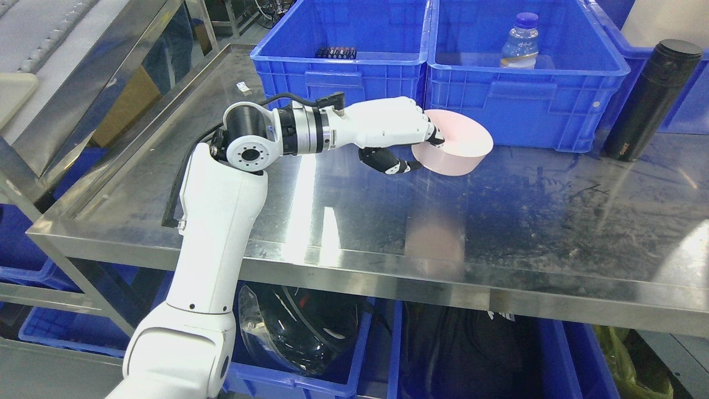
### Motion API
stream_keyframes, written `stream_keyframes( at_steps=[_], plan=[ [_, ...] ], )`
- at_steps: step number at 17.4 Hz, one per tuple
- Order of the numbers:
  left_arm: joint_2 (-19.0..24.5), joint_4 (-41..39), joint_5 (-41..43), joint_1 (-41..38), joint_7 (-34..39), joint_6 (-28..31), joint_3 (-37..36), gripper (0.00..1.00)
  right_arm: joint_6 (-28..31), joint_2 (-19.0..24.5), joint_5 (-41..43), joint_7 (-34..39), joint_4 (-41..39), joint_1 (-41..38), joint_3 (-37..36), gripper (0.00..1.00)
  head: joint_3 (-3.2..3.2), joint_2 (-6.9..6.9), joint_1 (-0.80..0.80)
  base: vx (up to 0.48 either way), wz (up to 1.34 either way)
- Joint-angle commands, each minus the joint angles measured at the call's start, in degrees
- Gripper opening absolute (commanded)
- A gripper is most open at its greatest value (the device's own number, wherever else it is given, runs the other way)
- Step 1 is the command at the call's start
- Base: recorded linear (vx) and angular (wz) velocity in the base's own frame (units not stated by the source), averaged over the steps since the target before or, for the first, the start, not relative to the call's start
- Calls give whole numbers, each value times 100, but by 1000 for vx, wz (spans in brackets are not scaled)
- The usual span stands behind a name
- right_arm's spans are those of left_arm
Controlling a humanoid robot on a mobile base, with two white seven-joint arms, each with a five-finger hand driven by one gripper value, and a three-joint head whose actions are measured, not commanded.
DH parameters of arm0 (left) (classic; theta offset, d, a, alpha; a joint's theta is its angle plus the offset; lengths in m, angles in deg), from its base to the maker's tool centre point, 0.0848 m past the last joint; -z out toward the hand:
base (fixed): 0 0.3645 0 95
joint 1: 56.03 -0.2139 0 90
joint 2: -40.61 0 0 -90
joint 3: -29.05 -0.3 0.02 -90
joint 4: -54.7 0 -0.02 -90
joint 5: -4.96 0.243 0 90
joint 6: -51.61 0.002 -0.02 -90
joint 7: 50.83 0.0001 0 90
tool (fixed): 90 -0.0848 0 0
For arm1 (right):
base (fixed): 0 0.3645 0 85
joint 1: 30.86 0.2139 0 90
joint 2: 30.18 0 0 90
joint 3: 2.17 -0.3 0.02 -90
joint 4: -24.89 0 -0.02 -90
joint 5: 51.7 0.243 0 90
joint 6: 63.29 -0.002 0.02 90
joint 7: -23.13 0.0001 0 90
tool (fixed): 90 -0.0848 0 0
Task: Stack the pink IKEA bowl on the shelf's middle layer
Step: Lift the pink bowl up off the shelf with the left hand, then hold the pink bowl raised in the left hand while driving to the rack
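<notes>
A pink bowl (457, 144) hangs tilted just above the steel shelf (388, 221), in front of the blue crates. My left hand (424, 149) reaches in from the lower left and grips the bowl's left rim, fingers over the top edge and thumb under its side. The bowl's pink reflection shows on the steel below it. My right arm does not appear in the head view.
Two blue crates (343, 61) (526, 83) stand side by side at the back; the right one holds a water bottle (520, 41). A black flask (651, 100) stands at the right. Blue bins sit on the layer below.
</notes>
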Motion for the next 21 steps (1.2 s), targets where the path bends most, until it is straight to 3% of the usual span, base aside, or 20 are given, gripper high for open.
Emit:
stream_keyframes(
  at_steps=[1,8,11,21],
  plan=[
    [50,-597,-637,-208,166,-19,999,0,-1,-100,0,5,-100,-17,0,100,0,0,0,27,20],
    [50,-754,-830,-699,245,-19,412,1,-1,-100,0,5,-100,-25,0,100,0,0,0,26,466],
    [50,-808,-830,-859,377,-19,59,1,-1,-100,0,5,-100,-17,0,100,0,0,0,22,1231],
    [50,-939,-821,-859,412,-19,67,1,-1,-100,0,5,-100,-17,0,100,0,1,0,-3,1315]
  ],
)
